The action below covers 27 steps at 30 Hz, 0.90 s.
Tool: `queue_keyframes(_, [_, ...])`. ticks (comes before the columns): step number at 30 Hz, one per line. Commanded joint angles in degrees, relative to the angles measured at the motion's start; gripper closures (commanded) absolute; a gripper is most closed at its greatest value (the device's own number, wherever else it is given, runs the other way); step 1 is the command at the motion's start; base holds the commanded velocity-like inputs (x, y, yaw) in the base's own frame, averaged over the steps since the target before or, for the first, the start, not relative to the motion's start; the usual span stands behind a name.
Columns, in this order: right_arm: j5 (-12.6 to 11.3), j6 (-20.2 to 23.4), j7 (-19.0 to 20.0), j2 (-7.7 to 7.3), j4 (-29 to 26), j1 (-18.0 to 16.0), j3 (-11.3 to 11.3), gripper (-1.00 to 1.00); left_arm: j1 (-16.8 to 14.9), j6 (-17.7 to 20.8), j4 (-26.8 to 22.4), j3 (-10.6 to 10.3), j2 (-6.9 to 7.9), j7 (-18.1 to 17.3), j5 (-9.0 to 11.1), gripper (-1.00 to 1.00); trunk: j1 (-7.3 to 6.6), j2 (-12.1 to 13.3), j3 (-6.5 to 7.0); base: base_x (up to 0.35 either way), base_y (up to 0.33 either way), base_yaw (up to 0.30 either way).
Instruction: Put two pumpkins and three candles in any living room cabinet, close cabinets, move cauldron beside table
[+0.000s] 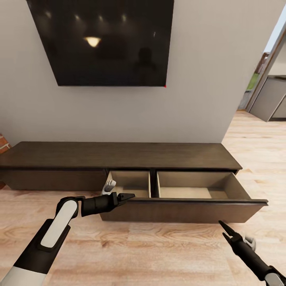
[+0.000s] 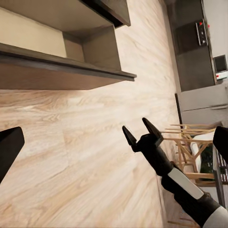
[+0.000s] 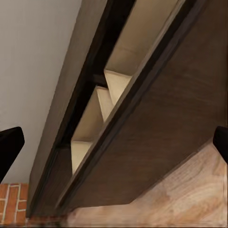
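The long dark brown cabinet (image 1: 119,155) stands against the wall with its right drawer (image 1: 182,210) pulled out. The drawer's two pale beige compartments hold nothing. My left gripper (image 1: 129,196) is open at the top edge of the drawer front, near its left end; both of its fingertips (image 2: 9,147) show in the left wrist view. Lower right, over the floor in front of the drawer, my right gripper (image 1: 223,230) (image 2: 137,130) is open and empty. The right wrist view looks along the drawer front (image 3: 161,133). The pumpkins, candles, cauldron and table are out of view.
A large black screen (image 1: 101,39) hangs on the wall above the cabinet. A brick patch (image 1: 3,143) shows at the far left. A doorway (image 1: 270,99) to grey kitchen units opens at the right. Wooden chairs (image 2: 190,142) stand beyond my right arm. Light wood floor (image 1: 159,246) lies in front.
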Motion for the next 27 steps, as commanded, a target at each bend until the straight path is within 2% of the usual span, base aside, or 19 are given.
queue_keyframes(1, [1.50,0.58,-1.01,0.02,-1.30,0.01,0.05,-1.00,-0.04,0.07,0.00,-0.01,0.05,-0.57,-0.63,-1.00,-0.23,0.40,0.14,0.000,0.000,0.000])
queue_keyframes(5, [3.90,0.73,-5.47,0.26,-5.36,0.08,0.27,-1.00,-0.04,0.07,-0.03,0.01,0.10,-0.52,-0.70,-1.00,-1.11,2.00,0.86,0.000,0.000,0.000])
queue_keyframes(9, [7.21,1.02,-13.15,0.63,-11.81,1.14,1.10,-1.00,-0.04,0.07,-0.07,0.01,0.12,-0.46,-0.77,-1.00,-1.99,3.61,1.58,0.000,0.000,0.000])
queue_keyframes(11, [9.26,1.23,-19.22,1.28,-15.34,1.96,1.40,-1.00,-0.04,0.07,-0.08,0.02,0.12,-0.41,-0.79,-1.00,-2.43,4.41,1.94,0.000,0.000,0.000])
queue_keyframes(13, [9.88,1.32,-22.63,1.66,-16.88,2.17,1.50,-1.00,-0.04,0.07,-0.08,0.02,0.12,-0.38,-0.82,-1.00,-2.87,5.21,2.29,0.000,0.000,0.000])
queue_keyframes(14, [10.28,1.41,-26.30,2.08,-18.41,2.30,1.54,-1.00,-0.04,0.07,-0.08,0.02,0.12,-0.33,-0.86,-1.00,-3.09,5.61,2.47,0.000,0.000,0.000])
queue_keyframes(16, [10.55,1.52,-30.18,2.48,-19.94,2.39,1.72,-1.00,-0.04,0.07,-0.08,0.02,0.14,-0.28,-0.91,-1.00,-3.53,6.41,2.83,0.000,0.000,0.000])
queue_keyframes(17, [10.72,1.77,-34.02,2.76,-21.55,2.48,2.19,-1.00,-0.04,0.07,-0.08,0.02,0.13,-0.23,-0.93,-1.00,-3.75,6.81,3.01,0.000,0.000,0.000])
queue_keyframes(20, [11.02,2.99,-39.73,3.00,-23.75,2.55,4.16,-1.00,-0.04,0.07,-0.08,0.02,0.13,-0.15,-0.95,-1.00,-4.41,8.02,3.55,0.000,0.000,0.000])
queue_keyframes(21, [11.28,4.08,-43.80,3.10,-25.23,2.58,6.23,-1.00,-0.04,0.07,-0.08,0.02,0.13,-0.12,-0.99,-1.00,-4.63,8.42,3.73,0.000,0.000,0.000])
queue_keyframes(23, [11.44,5.17,-47.67,3.15,-26.86,2.60,8.31,-1.00,-0.04,0.07,-0.09,0.02,0.13,-0.10,-1.02,-1.00,-5.06,9.22,4.09,0.000,0.000,0.000])
queue_keyframes(24, [11.50,6.32,-51.10,3.19,-28.51,2.61,9.99,-1.00,-0.05,0.07,-0.09,0.02,0.13,-0.05,-1.04,-1.00,-5.28,9.62,4.27,0.000,0.000,0.000])
queue_keyframes(27, [11.56,8.49,-54.53,3.24,-30.50,2.65,11.54,-1.00,-0.04,0.07,-0.09,0.02,0.13,0.02,-1.09,-1.00,-5.94,10.82,4.81,0.000,0.000,0.000])
